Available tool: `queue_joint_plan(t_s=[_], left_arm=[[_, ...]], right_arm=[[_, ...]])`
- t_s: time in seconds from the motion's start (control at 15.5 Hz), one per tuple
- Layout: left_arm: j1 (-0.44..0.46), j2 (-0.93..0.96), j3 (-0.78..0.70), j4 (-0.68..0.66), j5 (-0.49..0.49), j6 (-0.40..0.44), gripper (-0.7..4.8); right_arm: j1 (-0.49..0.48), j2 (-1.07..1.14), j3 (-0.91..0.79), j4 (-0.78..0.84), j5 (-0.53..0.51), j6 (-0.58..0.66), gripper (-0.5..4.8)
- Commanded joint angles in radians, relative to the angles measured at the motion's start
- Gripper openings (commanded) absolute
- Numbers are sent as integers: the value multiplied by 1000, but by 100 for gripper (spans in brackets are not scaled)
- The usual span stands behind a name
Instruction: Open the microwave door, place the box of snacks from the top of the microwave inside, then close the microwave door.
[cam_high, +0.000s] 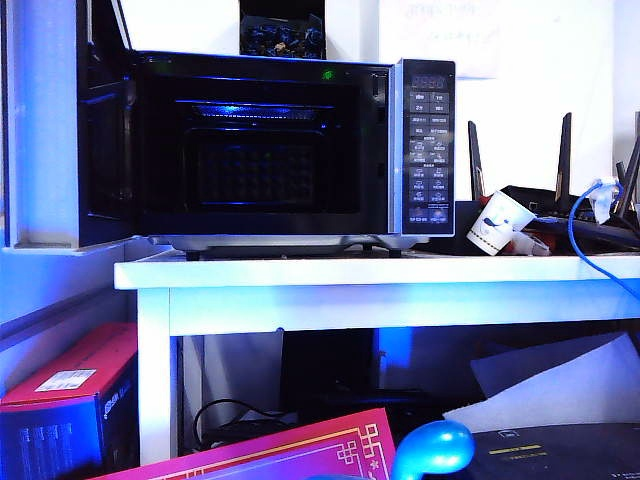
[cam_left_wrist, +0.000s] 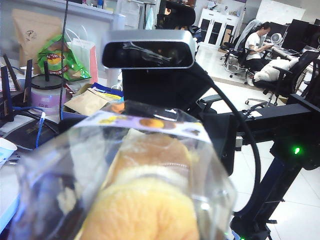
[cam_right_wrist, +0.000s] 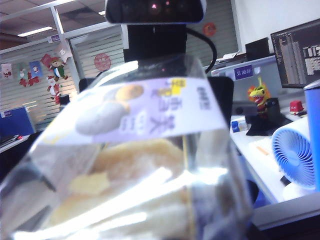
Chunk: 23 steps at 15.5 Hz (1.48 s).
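Box of snacks (cam_left_wrist: 150, 165), small see-through plastic bag with a pale lilac label band and puffy golden cakes inside: pressed up close against both wrist cameras, filling most of each view (cam_right_wrist: 135, 165). Nowhere to be found in the exterior view, neither on top of the wide silver-cased black-fronted microwave (cam_high: 260, 225) nor in its dark cavity. Probably light, with thin glossy walls likely to flex and slip under pressure, and soft contents easily crushed. Best taken across the firmer ends with a gentle squeeze, and kept level.

Left gripper and right gripper: both somewhere behind the bag, fingers hidden by it. Cannot tell just how far apart the jaws stand, nor which has hold of it. No arm visible in the exterior view.

Glossy black microwave door (cam_high: 105, 150) swung wide open to the left, partly cut off. Black carton of blue-wrapped sweets (cam_high: 283, 35) on top, cropped by the frame edge.
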Motion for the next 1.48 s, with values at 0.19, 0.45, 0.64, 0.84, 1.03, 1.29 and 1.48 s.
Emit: queue_joint_plan(t_s=[0.19, 0.45, 0.64, 0.84, 1.03, 1.29, 1.48], left_arm=[[-2, -5, 6, 22, 10, 0, 277], [-2, -5, 6, 22, 10, 0, 277], [-2, -5, 6, 22, 10, 0, 277], [-2, -5, 6, 22, 10, 0, 277], [-2, -5, 6, 23, 9, 4, 285], [-2, -5, 6, 26, 6, 27, 479], [-2, -5, 6, 21, -33, 56, 479]], right_arm=[[2, -3, 3, -34, -23, -12, 479], [2, -2, 3, -40, -16, -12, 270], [2, -2, 3, -33, -13, -12, 270], [2, -2, 3, -28, -13, -11, 270], [2, -2, 3, -26, -13, -11, 270], [2, -2, 3, -25, -13, -11, 270], [2, -2, 4, 10, -14, -7, 270]])
